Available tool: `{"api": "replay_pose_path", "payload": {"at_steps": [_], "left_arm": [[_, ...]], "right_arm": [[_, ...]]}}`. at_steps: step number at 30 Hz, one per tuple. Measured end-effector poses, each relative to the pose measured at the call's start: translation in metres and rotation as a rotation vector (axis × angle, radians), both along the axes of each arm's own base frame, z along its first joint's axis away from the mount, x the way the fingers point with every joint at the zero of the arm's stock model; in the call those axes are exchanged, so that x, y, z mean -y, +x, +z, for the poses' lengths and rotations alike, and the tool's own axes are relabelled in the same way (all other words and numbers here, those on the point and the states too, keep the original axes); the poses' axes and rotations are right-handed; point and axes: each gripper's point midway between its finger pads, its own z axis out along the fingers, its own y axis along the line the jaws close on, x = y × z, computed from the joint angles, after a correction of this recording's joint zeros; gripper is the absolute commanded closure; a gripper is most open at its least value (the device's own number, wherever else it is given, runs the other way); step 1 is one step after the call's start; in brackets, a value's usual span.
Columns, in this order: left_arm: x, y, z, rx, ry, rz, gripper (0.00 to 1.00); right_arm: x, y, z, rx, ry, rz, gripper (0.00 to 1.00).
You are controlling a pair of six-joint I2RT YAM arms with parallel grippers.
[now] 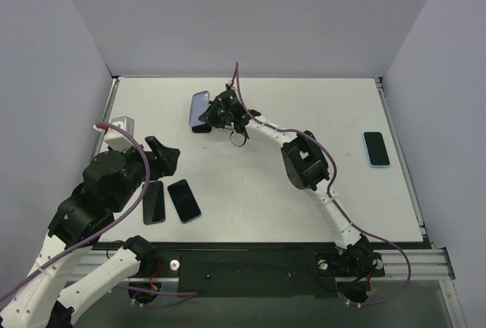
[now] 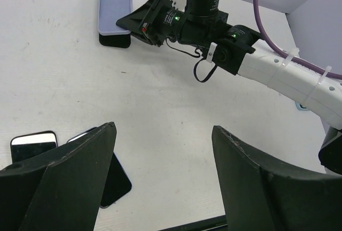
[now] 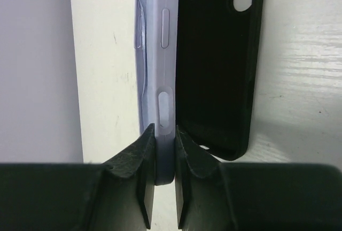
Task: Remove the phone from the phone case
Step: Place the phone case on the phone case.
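The lilac phone case [image 3: 157,54] is held tilted at the far left-centre of the table [image 1: 266,184], clamped across its thickness by the right gripper [image 3: 164,135]. Its open inside shows, so I can tell that no phone sits inside. An empty black case [image 3: 216,65] lies just beside it. The right arm reaches far across the table, while the left gripper [image 2: 163,129] hovers with fingers wide apart over two dark phones [image 1: 154,202] that are partly hidden.

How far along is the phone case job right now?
Done: black case lies empty, table showing through its camera holes; bare phones lie by the open left gripper. In hand: right gripper pinches the lavender case by its edge. Left: no phone to take out of it; it's empty.
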Motion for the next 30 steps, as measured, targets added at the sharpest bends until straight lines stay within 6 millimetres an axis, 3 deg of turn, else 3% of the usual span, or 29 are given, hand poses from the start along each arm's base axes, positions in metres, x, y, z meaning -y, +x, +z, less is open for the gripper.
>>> {"api": "replay_pose_path", "payload": {"at_steps": [8,12,15,17,21,30], "left_arm": [[0.001,0.0,-0.002,-0.004,0.0,-0.007,0.17],[0.003,-0.001,-0.002,-0.005,-0.002,-0.015,0.17],[0.004,-0.001,-0.001,-0.004,-0.006,-0.021,0.17],[0.005,-0.001,-0.001,-0.003,-0.008,-0.024,0.17],[0.007,-0.001,-0.001,-0.005,-0.01,-0.031,0.17],[0.01,-0.001,-0.001,-0.006,-0.016,-0.045,0.17]], "right_arm": [[0.008,0.0,-0.033,-0.052,-0.05,-0.003,0.63],[0.009,0.003,-0.028,-0.046,-0.053,0.002,0.52],[0.01,0.002,-0.026,-0.045,-0.065,0.009,0.36],[0.01,0.001,-0.019,-0.039,-0.075,0.018,0.2],[0.02,-0.004,-0.01,-0.048,-0.142,0.028,0.14],[0.059,-0.017,0.016,-0.065,-0.3,0.053,0.12]]}}
